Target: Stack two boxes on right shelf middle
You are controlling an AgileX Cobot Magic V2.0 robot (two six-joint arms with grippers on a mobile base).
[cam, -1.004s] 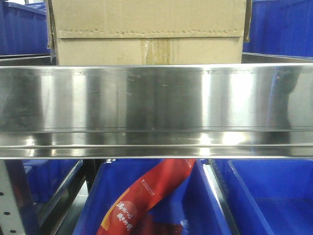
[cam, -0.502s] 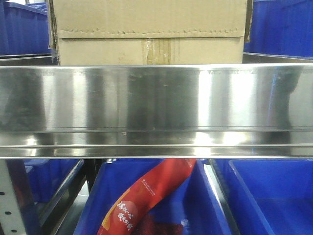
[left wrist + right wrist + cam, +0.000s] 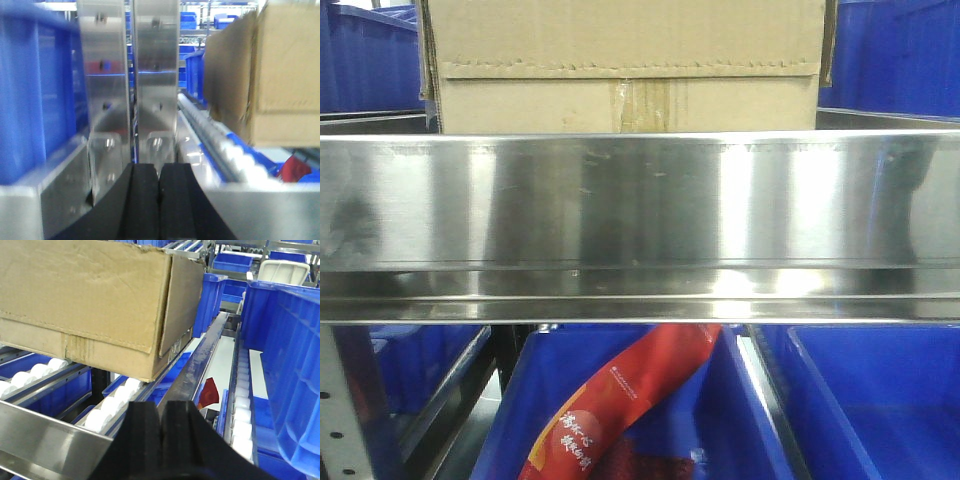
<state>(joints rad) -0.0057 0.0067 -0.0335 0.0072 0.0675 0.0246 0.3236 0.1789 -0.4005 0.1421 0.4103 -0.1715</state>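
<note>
One box (image 3: 620,65) on shelf (image 3: 640,200), red packet (image 3: 610,400) in bin (image 3: 720,420)

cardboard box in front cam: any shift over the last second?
No. The cardboard box sits in the same spot behind the shelf rail; its tape seam and side edges line up with the rail as before.

Steel shelf (image 3: 640,200) with one cardboard box (image 3: 620,65) on top

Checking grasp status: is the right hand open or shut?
Shut and empty: the right hand has its black pads pressed together with nothing between, short of the cardboard box.
</note>
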